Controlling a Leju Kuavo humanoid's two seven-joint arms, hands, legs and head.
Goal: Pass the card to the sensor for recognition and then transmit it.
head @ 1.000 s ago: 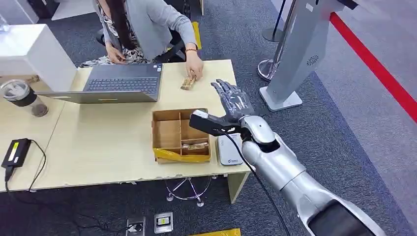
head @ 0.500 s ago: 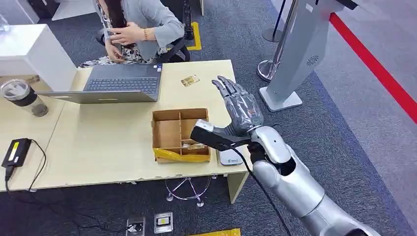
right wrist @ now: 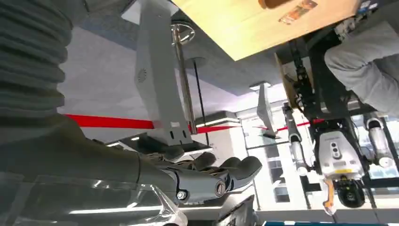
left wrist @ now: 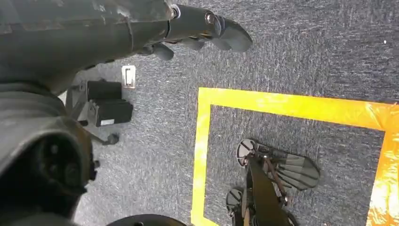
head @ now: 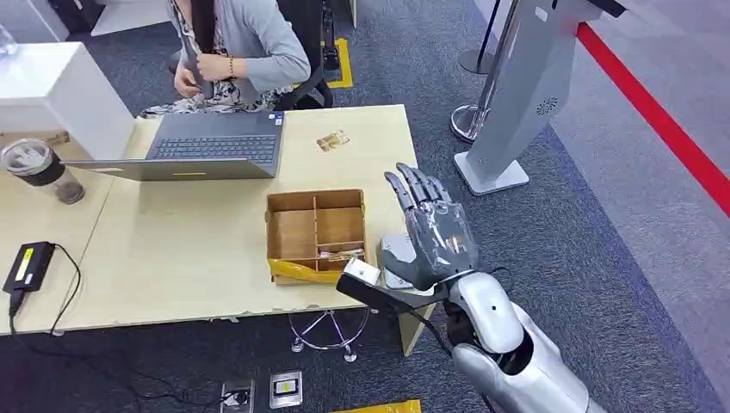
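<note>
One card point(head: 331, 140) lies far on table point(head: 189, 249), print unreadable; my right hand point(head: 432, 232) empty, fingers spread; left hand point(left wrist: 207, 29) grasp unclear.

Card point(head: 331, 140) on table point(head: 189, 249) behind box point(head: 315, 235); sensor point(head: 396, 258), seemingly, right of box.

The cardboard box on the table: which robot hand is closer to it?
Right. The right hand is raised just beside the box, at the table edge. The left hand hangs low over the carpet, away from the box.
</note>
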